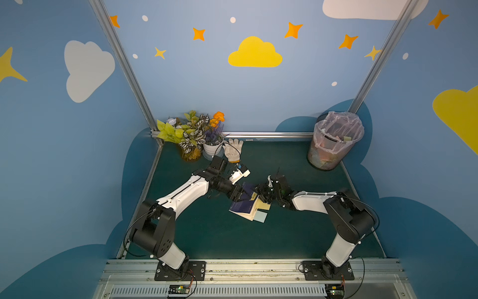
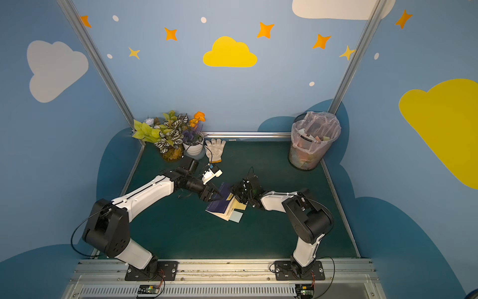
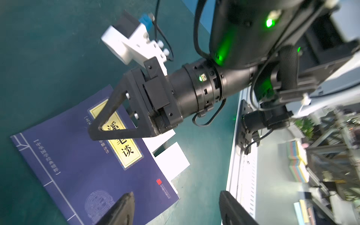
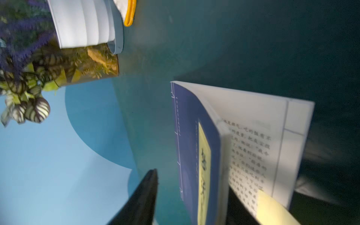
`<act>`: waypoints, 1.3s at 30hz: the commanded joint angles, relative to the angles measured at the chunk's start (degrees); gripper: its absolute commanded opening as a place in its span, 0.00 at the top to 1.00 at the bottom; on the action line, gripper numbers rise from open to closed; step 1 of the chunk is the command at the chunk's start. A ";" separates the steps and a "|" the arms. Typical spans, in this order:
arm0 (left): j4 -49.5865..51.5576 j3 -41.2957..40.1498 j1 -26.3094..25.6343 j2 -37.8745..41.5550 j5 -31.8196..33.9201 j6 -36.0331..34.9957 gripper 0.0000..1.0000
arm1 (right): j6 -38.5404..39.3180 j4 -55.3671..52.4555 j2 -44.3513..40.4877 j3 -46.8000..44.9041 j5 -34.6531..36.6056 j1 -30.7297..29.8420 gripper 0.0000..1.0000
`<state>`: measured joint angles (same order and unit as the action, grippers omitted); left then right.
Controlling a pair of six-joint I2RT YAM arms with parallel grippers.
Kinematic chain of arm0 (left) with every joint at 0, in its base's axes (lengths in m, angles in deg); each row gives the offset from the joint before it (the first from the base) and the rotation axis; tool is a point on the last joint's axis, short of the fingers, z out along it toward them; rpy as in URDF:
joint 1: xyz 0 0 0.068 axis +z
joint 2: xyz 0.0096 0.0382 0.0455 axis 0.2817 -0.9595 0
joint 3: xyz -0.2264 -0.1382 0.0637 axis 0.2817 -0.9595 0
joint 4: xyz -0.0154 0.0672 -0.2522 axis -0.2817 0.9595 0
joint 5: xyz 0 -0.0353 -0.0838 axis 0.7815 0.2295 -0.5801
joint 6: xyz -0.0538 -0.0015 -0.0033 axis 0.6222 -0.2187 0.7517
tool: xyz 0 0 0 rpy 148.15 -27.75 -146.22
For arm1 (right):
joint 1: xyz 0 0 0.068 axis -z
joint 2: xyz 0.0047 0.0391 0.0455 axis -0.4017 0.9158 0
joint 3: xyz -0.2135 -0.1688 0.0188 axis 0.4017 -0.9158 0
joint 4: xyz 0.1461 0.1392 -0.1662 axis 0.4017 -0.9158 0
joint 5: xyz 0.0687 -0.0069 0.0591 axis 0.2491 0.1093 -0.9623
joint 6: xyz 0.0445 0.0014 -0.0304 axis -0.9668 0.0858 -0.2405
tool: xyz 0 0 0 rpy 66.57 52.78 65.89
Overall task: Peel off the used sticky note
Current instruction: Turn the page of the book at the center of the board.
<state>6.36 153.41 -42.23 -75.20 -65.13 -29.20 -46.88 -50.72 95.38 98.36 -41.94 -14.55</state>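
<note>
Table (image 1: 284, 233): dark green mat, lower middle of both top views, edged by metal rails. Centre of mat: dark blue book (image 1: 243, 205), lying askew. Yellow note (image 1: 265, 206) and pale blue note (image 1: 260, 216) project from book's right edge over mat. Upper left of mat: white pot (image 1: 210, 151) and brown-filled pot (image 1: 191, 155) with plants, side by side. Just right of white pot: white glove (image 1: 232, 150), flat, fingers toward back wall. Upper right of mat: mesh bin (image 1: 323, 155) with pink liner.

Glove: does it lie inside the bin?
No, the glove lies flat on the table beside the pot, well apart from the bin.
</note>
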 commanded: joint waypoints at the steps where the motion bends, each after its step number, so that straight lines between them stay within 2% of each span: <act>1: 3.98 -1.02 -3.54 3.24 5.60 -4.34 0.27 | 3.16 -6.72 -3.26 2.75 2.23 -0.56 0.82; 2: 4.32 -1.76 -5.31 4.38 8.28 -5.88 0.27 | 3.76 -8.54 -3.73 3.65 2.62 -0.67 0.95; 3: 4.47 -2.45 -6.57 5.20 9.95 -6.92 0.27 | 3.97 -9.62 -3.93 4.29 2.86 -0.69 1.00; 11: 2.23 -6.61 -13.14 7.57 21.37 -12.24 0.27 | 2.53 -16.01 -6.32 7.06 5.84 -0.78 1.00; 20: -10.12 -12.16 -23.45 5.06 42.30 -14.60 0.21 | -0.47 -17.44 -5.71 7.47 5.94 -0.78 1.00; 26: -17.28 -13.32 -27.08 1.06 54.62 -14.09 0.22 | -2.01 -14.65 -5.76 5.95 6.17 -0.94 1.00; 33: -21.43 -13.27 -27.75 -0.99 63.37 -14.43 0.30 | -1.96 -14.85 -5.99 5.89 6.64 -0.96 1.00; 36: -22.38 -13.99 -27.75 -0.31 64.30 -14.93 0.34 | -1.97 -14.75 -5.82 5.96 6.47 -0.89 1.00; 39: -22.70 -14.59 -27.67 0.57 64.45 -14.59 0.46 | -1.96 -14.73 -5.53 6.12 6.46 -0.88 1.00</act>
<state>-14.74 139.88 -69.86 -76.08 -2.64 -43.64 -48.70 -67.11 90.77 104.41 -35.80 -15.14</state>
